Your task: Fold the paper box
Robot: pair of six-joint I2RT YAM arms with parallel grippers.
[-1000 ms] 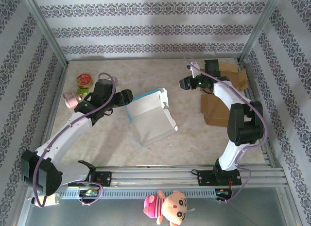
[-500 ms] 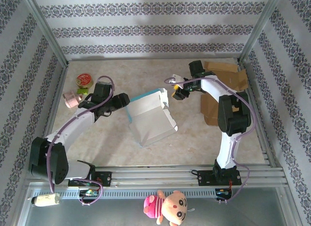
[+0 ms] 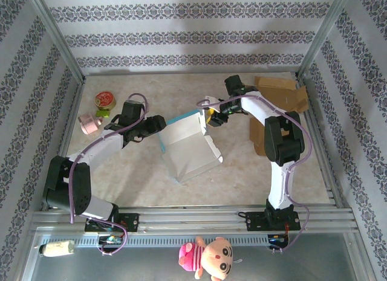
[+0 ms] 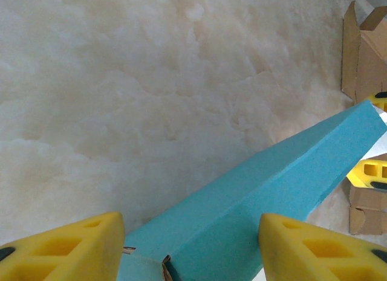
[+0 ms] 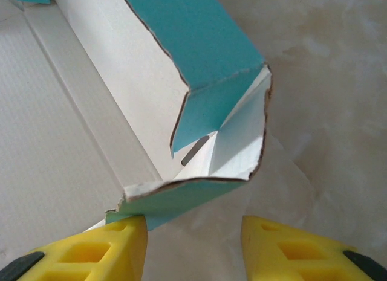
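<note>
The paper box [image 3: 188,149] lies half-formed in the middle of the table, white inside and teal outside, with its rear wall raised. My left gripper [image 3: 160,126] is at the box's rear left corner. In the left wrist view its yellow fingers [image 4: 63,251] stand apart on either side of the teal rear wall [image 4: 254,196]. My right gripper [image 3: 211,119] is at the rear right corner, open. There one yellow finger [image 5: 97,251] touches the teal edge of the corner flap [image 5: 181,199], while the other stands clear over the table.
Brown cardboard pieces [image 3: 278,109] lie at the back right, beside the right arm. A red tin [image 3: 104,100] and a pink object [image 3: 89,123] sit at the far left. A plush toy [image 3: 205,257] lies in front of the base rail. Metal frame posts border the table.
Both grippers have closed in on the box's rear wall, the left one from the left and the right one from the right. Both pairs of jaws have narrowed.
</note>
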